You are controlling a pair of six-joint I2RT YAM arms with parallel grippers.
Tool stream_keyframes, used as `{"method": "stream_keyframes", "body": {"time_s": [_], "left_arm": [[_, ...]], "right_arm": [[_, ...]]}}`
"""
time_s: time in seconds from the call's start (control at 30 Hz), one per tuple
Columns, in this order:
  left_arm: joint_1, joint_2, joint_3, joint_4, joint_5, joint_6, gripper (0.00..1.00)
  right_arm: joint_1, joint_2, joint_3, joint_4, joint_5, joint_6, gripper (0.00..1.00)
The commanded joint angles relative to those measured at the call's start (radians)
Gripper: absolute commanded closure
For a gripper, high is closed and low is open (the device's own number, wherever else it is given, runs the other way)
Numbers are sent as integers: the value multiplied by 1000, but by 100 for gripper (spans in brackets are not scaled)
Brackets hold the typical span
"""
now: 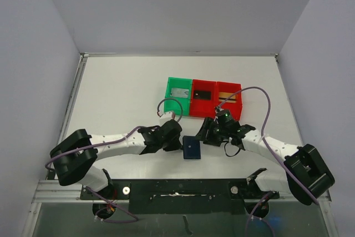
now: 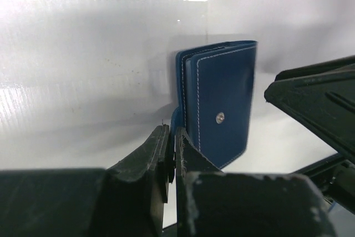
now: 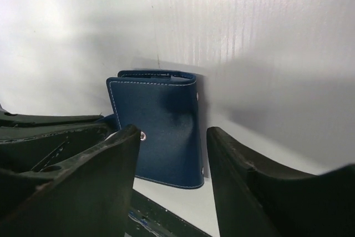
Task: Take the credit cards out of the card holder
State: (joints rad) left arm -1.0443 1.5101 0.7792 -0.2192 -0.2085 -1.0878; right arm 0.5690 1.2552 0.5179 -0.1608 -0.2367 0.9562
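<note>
The dark navy card holder (image 1: 192, 148) lies folded shut on the table between my two grippers. My left gripper (image 1: 178, 144) is at its left edge. In the left wrist view the jaws (image 2: 173, 131) are pinched on the short blue closure tab of the holder (image 2: 222, 98). My right gripper (image 1: 207, 135) is open just right of the holder, and the holder (image 3: 161, 126) lies ahead of its spread fingers (image 3: 173, 132). A silver-grey card (image 1: 178, 91), a black card (image 1: 203, 94) and a gold-orange card (image 1: 226, 99) lie in the trays.
A green tray (image 1: 170, 99) and two red trays (image 1: 194, 109) stand in a row just behind the grippers. White walls close the table at left, right and back. The black base rail (image 1: 177, 188) runs along the near edge.
</note>
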Motion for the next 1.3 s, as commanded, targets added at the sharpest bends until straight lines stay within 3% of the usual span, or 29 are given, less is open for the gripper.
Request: {"method": "stream_keyframes", "body": {"time_s": [0.0, 0.33, 0.83, 1.07, 1.27], "left_arm": [[-2, -91, -10, 85, -7, 11, 100], [-23, -150, 43, 116, 37, 69, 100], [-48, -113, 125, 82, 52, 103, 100], [-48, -153, 44, 16, 15, 44, 100], [-47, -267, -100, -24, -29, -42, 100]], "right_arm": [[-6, -74, 72, -66, 62, -57, 45], [-4, -43, 65, 14, -45, -18, 39], [-59, -290, 85, -197, 221, -22, 29], [-225, -259, 160, -257, 177, -142, 25], [-220, -129, 280, -202, 103, -244, 24]]}}
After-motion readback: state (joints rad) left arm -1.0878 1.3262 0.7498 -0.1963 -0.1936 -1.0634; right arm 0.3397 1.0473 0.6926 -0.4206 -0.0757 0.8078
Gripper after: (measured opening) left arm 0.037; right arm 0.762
